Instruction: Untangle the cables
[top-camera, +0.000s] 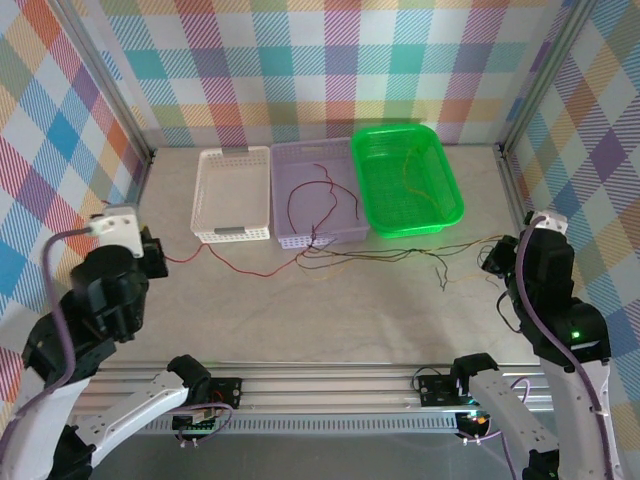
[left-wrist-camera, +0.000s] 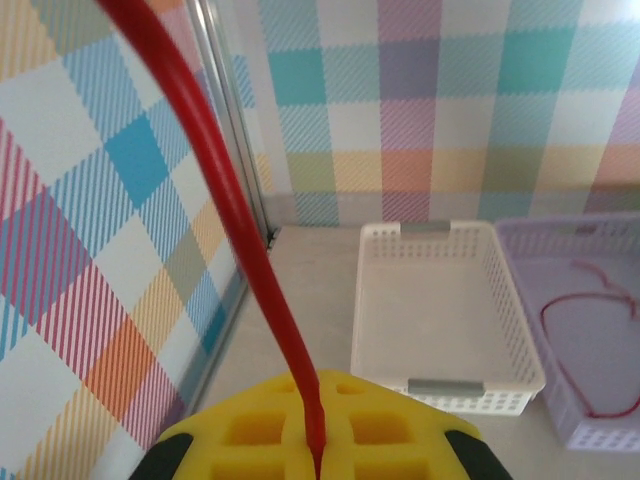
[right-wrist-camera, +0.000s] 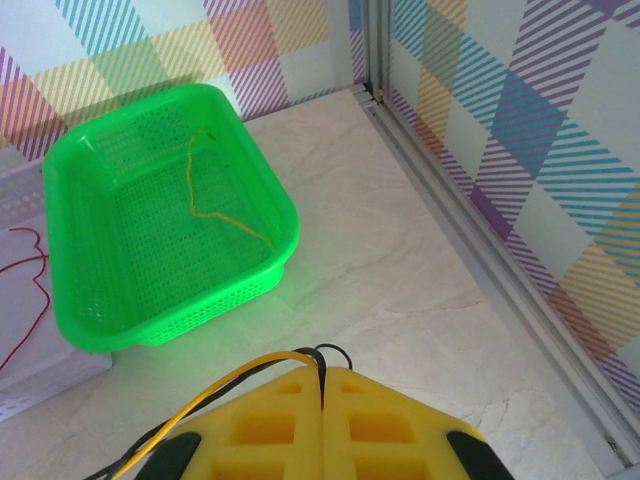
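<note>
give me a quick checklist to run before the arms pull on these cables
1. Left gripper shut on the red cable: ok.
2. Right gripper shut on the yellow and black cables: ok.
3. Tangle away from the baskets: not ok, it lies against the purple basket's front wall.
4. Purple basket free of strands: not ok, a red loop lies inside it.
5. Yellow-orange strand in the green basket separate from the bundle: cannot tell.

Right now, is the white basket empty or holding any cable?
Empty: the white basket shows a bare floor from above and from the left wrist.
</note>
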